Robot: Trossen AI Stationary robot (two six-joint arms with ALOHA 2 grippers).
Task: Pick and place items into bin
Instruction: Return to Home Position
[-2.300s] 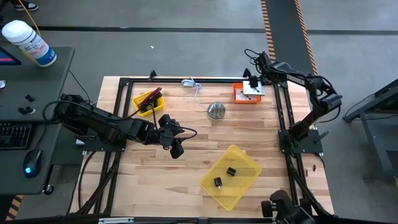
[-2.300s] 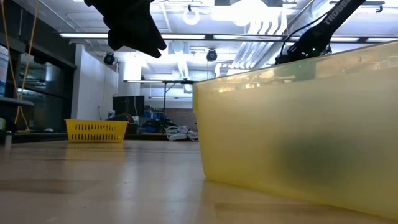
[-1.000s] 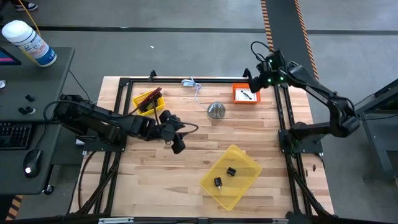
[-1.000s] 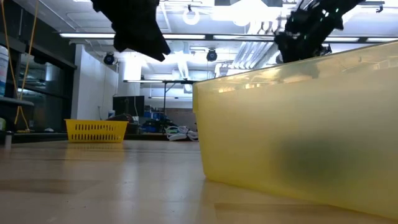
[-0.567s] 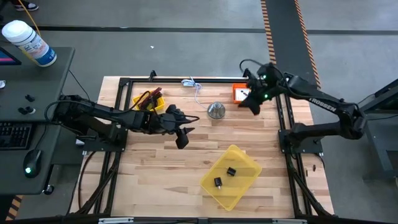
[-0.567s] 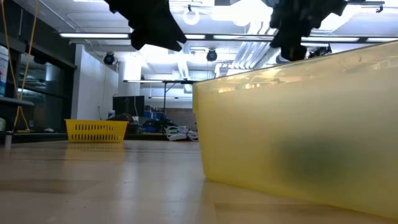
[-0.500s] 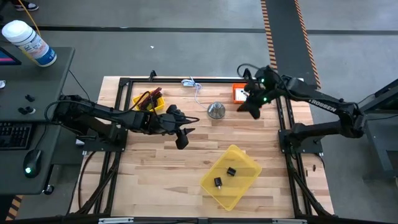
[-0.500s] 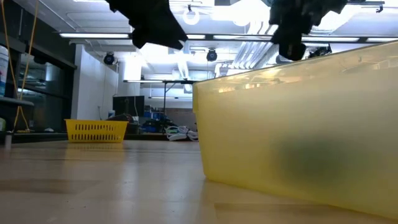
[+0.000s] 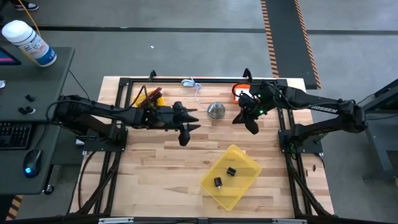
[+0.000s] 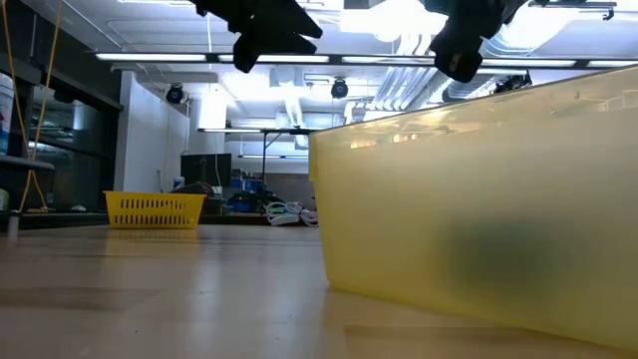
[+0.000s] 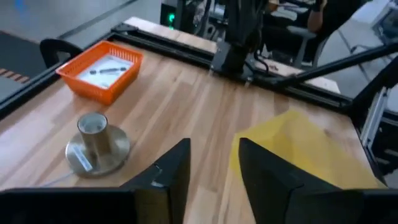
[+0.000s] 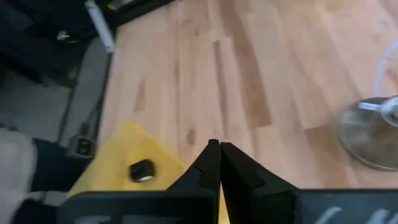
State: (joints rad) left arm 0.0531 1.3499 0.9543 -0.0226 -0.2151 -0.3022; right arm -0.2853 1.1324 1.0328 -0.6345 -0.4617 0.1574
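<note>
Two tiny black cubes (image 9: 231,171) lie in the yellow bin (image 9: 239,155), which stands near the table's near edge. One cube (image 12: 142,170) also shows in the right wrist view. A white card with dark marks (image 11: 106,67) lies in the orange tray (image 11: 78,78) by the far right corner. My right gripper (image 9: 250,123) hangs above the table between that tray and the bin, and it is shut (image 12: 216,163) with nothing visible between the fingers. My left gripper (image 9: 185,132) hovers left of the silver dome and is open (image 11: 211,165).
The silver dome (image 9: 216,111) stands between the two grippers. A thin white-blue cord (image 9: 194,84) lies at the far edge. My left arm partly hides a yellow basket (image 9: 153,100) far left. The bin wall (image 10: 478,199) fills the low view's right.
My right gripper has left the orange tray and moved toward the near edge and slightly left, ending beside the silver dome. My left gripper has moved right and toward the far edge, nearer the dome. The bin and cubes have stayed put.
</note>
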